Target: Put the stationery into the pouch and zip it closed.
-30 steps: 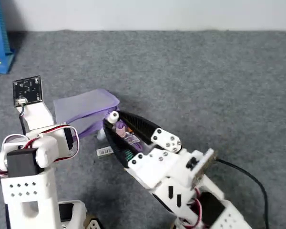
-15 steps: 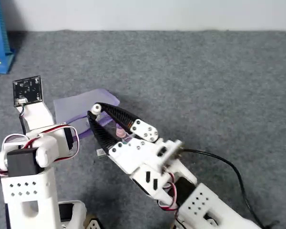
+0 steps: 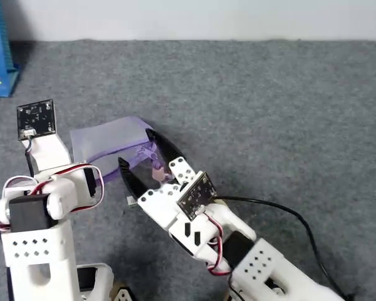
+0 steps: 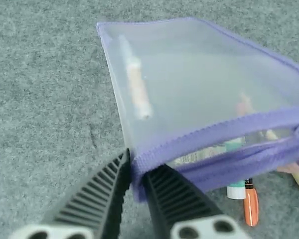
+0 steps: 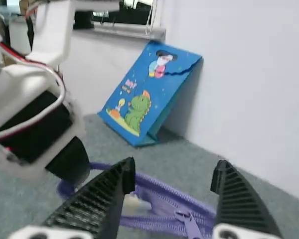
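**Left gripper** (image 4: 136, 168): jaws closed on the purple seam at one corner of the pouch (image 4: 189, 84), which is held up off the grey mat (image 4: 40, 74). A pale stick (image 4: 137, 89) shows through the clear wall. An orange pen (image 4: 250, 205) lies at the zip edge; whether it is inside or outside the pouch cannot be told.

**Right gripper** (image 3: 134, 147): jaws wide apart, holding nothing, poised over the pouch's zip edge. In its wrist view the zip pull (image 5: 183, 217) sits between the jaws.

**Surroundings**: a blue bag (image 5: 149, 94) leans against the wall beyond the pouch.
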Available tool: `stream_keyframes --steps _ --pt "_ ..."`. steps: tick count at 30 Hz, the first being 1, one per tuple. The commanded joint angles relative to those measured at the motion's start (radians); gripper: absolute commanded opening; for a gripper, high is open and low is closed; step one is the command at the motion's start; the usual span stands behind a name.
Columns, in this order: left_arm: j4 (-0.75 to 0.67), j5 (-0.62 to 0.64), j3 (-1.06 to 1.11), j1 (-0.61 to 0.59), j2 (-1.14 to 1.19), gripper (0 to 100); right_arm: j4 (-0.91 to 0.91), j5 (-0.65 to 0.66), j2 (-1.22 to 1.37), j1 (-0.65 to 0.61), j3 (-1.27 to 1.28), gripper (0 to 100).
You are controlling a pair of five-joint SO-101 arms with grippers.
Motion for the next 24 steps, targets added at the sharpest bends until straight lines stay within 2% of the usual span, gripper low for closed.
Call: stream_keyframes --steps 1,6,12,16,21,24 --pt "-0.025 0.009 -0.054 0.002 0.011 1 0.211 -0.06 -0.113 0.027 -0.132 21.7" --pt "-0.021 0.008 -0.056 -0.003 0.009 1 0.59 -0.186 -0.156 0.193 -0.255 21.6" --pt "-0.025 0.012 -0.058 -0.003 0.009 1 0.869 -0.184 -0.12 0.34 -0.258 21.5" --pt "0.008 0.049 -0.134 0.0 0.009 1 0.901 -0.184 0.015 0.381 -0.256 21.5" --pt "0.143 0.055 -0.288 0.043 0.011 1 0.799 -0.184 0.252 0.386 -0.258 21.5" --pt "0.164 0.055 -0.312 0.057 0.011 1 0.705 -0.184 0.383 0.386 -0.258 21.5"
